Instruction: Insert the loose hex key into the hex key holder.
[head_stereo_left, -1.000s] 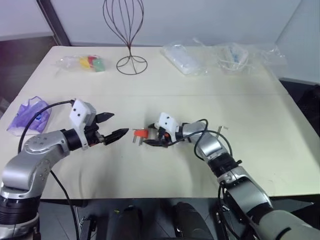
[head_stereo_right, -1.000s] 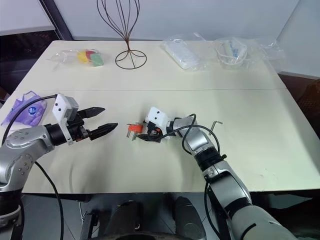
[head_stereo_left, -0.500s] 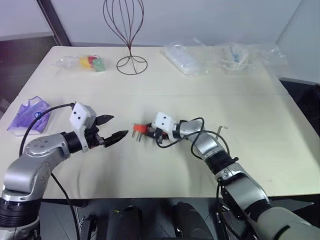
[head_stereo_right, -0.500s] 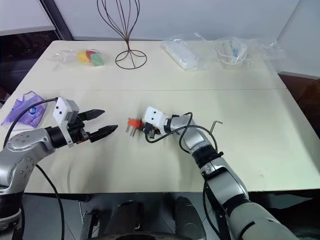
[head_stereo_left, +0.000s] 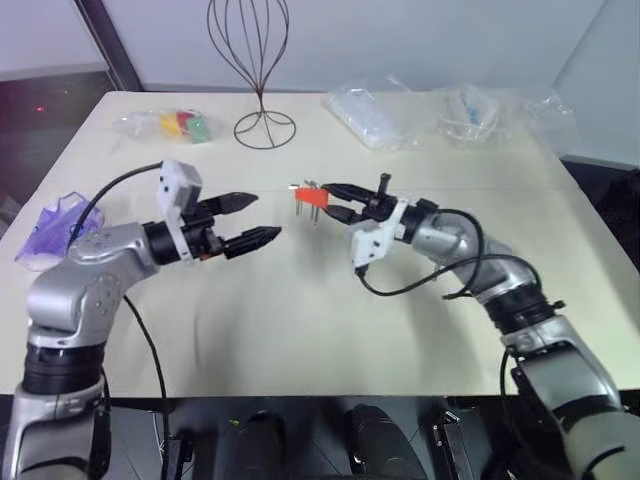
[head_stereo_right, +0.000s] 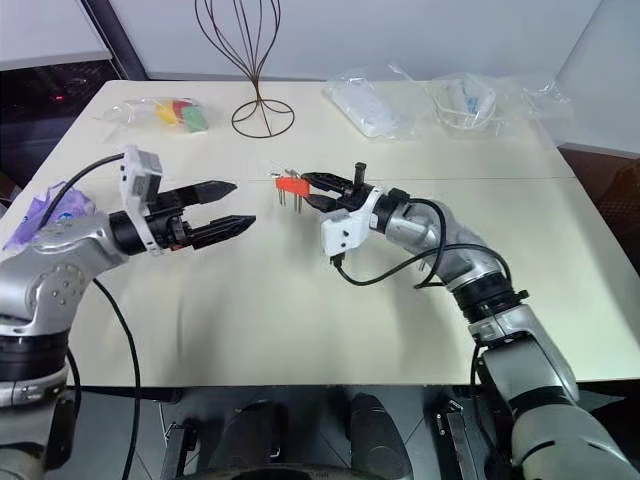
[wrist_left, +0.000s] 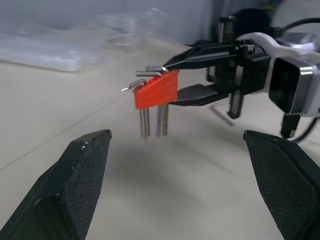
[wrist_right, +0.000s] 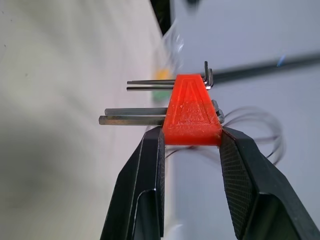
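Wrist views: right gripper clamps only the holder base, left gripper gapes empty; holder might twist loose mid-air.

I'm seeing the hex key holder hanging above the counter centre, btwn left gripper & right gripper; wire stand sitting behind, bags lying far back.
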